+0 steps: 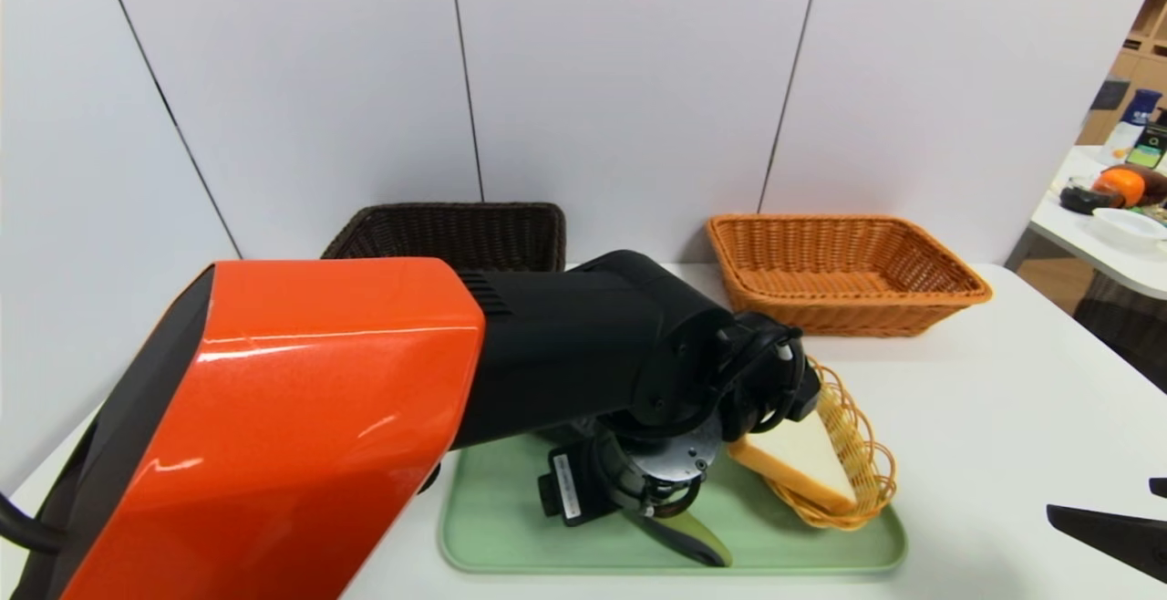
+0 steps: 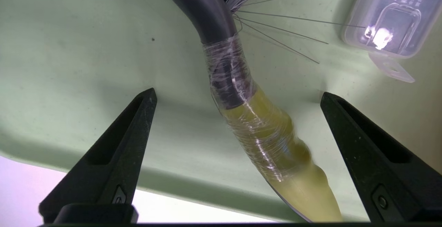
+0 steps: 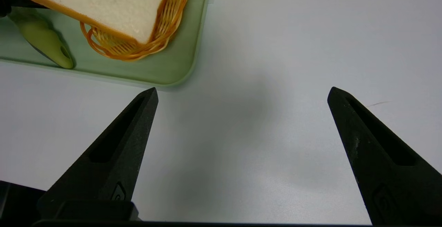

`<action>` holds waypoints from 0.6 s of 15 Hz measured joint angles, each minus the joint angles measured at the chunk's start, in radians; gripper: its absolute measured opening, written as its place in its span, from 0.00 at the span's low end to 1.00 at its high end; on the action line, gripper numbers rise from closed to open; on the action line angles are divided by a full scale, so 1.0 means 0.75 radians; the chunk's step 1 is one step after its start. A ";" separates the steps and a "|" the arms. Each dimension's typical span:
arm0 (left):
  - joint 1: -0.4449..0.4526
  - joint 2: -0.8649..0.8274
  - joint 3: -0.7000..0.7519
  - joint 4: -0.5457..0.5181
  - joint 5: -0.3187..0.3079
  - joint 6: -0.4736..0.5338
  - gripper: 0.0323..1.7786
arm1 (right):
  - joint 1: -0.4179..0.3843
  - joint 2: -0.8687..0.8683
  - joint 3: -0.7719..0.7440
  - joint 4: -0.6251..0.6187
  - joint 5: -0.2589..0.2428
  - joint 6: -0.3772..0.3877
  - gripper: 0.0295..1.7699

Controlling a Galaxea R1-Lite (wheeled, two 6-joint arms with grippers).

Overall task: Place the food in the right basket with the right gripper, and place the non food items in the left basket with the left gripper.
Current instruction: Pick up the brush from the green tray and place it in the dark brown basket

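Note:
My left gripper (image 2: 238,92) hangs open low over the green tray (image 2: 69,65), one jaw on each side of the brush (image 2: 262,130), touching nothing. The brush has dark bristles and an olive-green handle wrapped in clear film. The slim clear plastic case (image 2: 390,16) lies just beyond it. In the head view the left arm (image 1: 319,418) hides the gripper; only the brush's handle tip (image 1: 697,541) shows. The bread (image 1: 802,459) leans in a small yellow wicker dish (image 1: 866,468). My right gripper (image 3: 241,90) waits open over bare table, right of the tray.
The dark brown left basket (image 1: 456,235) and the orange right basket (image 1: 848,272) stand at the back against the wall. The white table (image 1: 985,418) lies between tray and orange basket. A second table with clutter (image 1: 1121,208) sits far right.

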 joint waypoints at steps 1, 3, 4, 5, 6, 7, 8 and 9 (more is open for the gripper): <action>0.000 0.000 0.000 -0.001 0.001 -0.010 0.95 | 0.001 0.000 0.000 0.001 0.002 0.000 0.96; -0.002 0.001 0.001 0.000 0.009 -0.035 0.95 | 0.001 0.002 0.003 0.000 0.002 -0.001 0.96; -0.003 0.001 0.001 0.000 0.010 -0.039 0.95 | 0.002 0.002 0.004 0.000 0.002 -0.002 0.96; -0.004 0.001 0.001 0.000 0.011 -0.046 0.95 | 0.002 0.002 0.004 -0.001 0.001 -0.002 0.96; -0.004 0.000 0.001 0.000 0.011 -0.049 0.95 | 0.002 0.002 0.004 -0.001 0.002 -0.002 0.96; -0.005 -0.001 0.001 0.000 0.011 -0.053 0.95 | 0.002 0.003 0.004 -0.001 0.001 -0.002 0.96; -0.005 -0.001 0.001 0.000 0.012 -0.057 0.95 | 0.002 0.004 0.004 -0.001 0.003 -0.002 0.96; -0.005 -0.001 0.001 0.000 0.013 -0.058 0.95 | 0.002 0.004 0.004 -0.001 0.008 -0.002 0.96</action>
